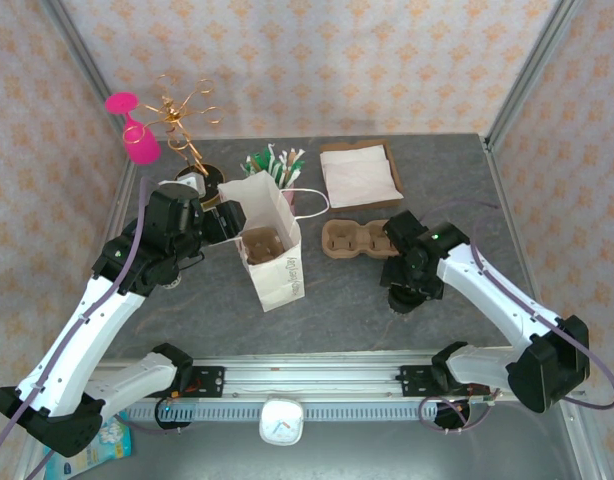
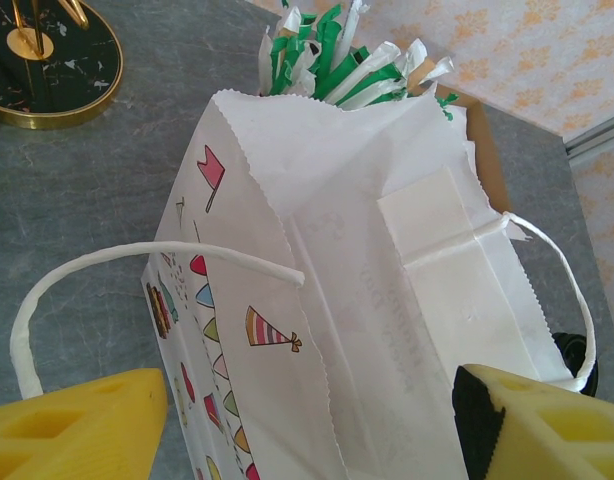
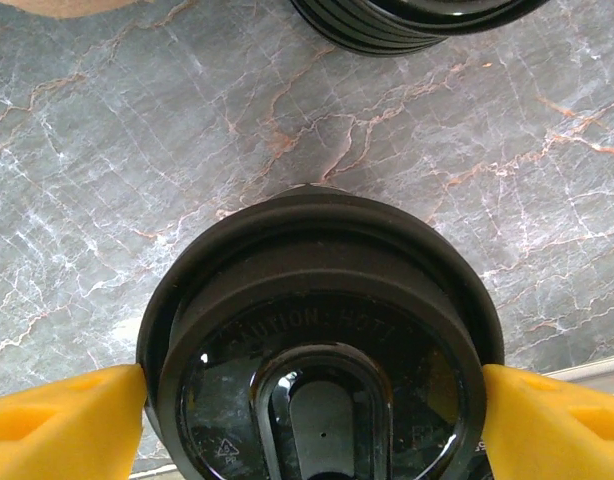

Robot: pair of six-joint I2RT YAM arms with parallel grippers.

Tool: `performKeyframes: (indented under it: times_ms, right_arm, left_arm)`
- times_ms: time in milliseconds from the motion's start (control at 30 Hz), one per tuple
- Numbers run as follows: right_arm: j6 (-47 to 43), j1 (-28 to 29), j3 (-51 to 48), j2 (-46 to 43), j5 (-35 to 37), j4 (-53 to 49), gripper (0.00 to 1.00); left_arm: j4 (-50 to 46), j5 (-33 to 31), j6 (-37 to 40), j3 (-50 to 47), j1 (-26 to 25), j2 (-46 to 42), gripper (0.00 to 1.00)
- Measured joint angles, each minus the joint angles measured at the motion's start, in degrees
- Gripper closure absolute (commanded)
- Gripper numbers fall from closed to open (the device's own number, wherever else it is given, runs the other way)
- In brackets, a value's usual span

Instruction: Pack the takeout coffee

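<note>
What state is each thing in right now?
Bag: upright, mouth open, carrier inside.
Coffee: lidded, standing on table.
Spare carrier: empty, on table.
Left gripper: open, astride bag.
Right gripper: astride coffee, grip unclear.

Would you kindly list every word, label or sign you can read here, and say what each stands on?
"UTION: HOT": raised letters on the black lid; the opening letters are unclear.
Recycling triangle: on the same lid; its number is too small to read.
Print on the side of the white paper bag: too small and blurred to read.
</note>
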Motion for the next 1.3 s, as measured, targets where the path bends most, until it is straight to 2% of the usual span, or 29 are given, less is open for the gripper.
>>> performKeyframes:
  times_ms: [267, 700, 1033, 1300]
  right_arm:
    - [-0.4, 0.0, 0.0, 0.6, -0.1, 0.4, 0.16]
    - [-1.2, 0.0, 0.1, 0.9, 0.4, 0.2, 0.3]
    - [-1.5, 0.0, 1.1, 0.8, 0.4, -0.7, 0.34]
    - [-1.6, 1.0, 5.9, 0.8, 0.2, -1.9, 0.35]
  left_arm:
    - [0.0, 0.0, 0.0, 0.0, 0.0, 0.0, 0.22]
    - [0.0, -0.1, 0.0, 0.0, 0.0, 0.0, 0.22]
    - [-0.9, -1.4, 0.0, 0.0, 0.0, 0.1, 0.22]
    - [-4.5, -3.1, 0.0, 1.0, 0.0, 2.1, 0.25]
